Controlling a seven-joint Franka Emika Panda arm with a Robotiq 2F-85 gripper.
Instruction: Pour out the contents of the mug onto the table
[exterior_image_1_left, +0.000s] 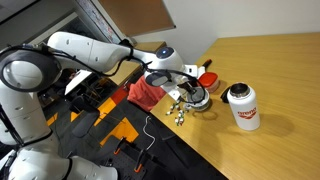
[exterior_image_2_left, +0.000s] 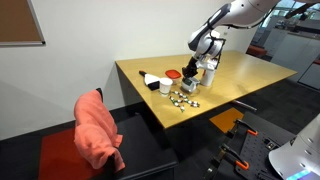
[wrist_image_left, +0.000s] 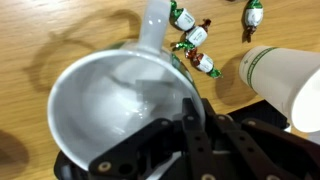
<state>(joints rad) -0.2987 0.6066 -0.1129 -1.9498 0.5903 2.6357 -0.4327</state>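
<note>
My gripper (exterior_image_1_left: 190, 86) (exterior_image_2_left: 201, 66) is shut on the rim of the silvery mug (exterior_image_1_left: 196, 96) (exterior_image_2_left: 191, 84) and holds it tilted low over the table (exterior_image_1_left: 285, 65) (exterior_image_2_left: 250, 78). In the wrist view the mug (wrist_image_left: 105, 100) fills much of the left half of the frame. Its inside looks bare and its handle points away from me. My fingers (wrist_image_left: 186, 118) clamp its near wall. The contents, small shiny wrapped bits (wrist_image_left: 197, 48), lie scattered on the wood just beyond the mug. They also show in both exterior views (exterior_image_1_left: 179, 111) (exterior_image_2_left: 183, 100).
A white jar with a red label (exterior_image_1_left: 242, 106) (wrist_image_left: 287, 82) stands close beside the mug. A red round thing (exterior_image_1_left: 207, 78) (exterior_image_2_left: 173, 75) and a small white cup (exterior_image_2_left: 165, 87) sit nearby. A red cloth (exterior_image_1_left: 143, 94) (exterior_image_2_left: 100, 132) hangs beyond the table edge.
</note>
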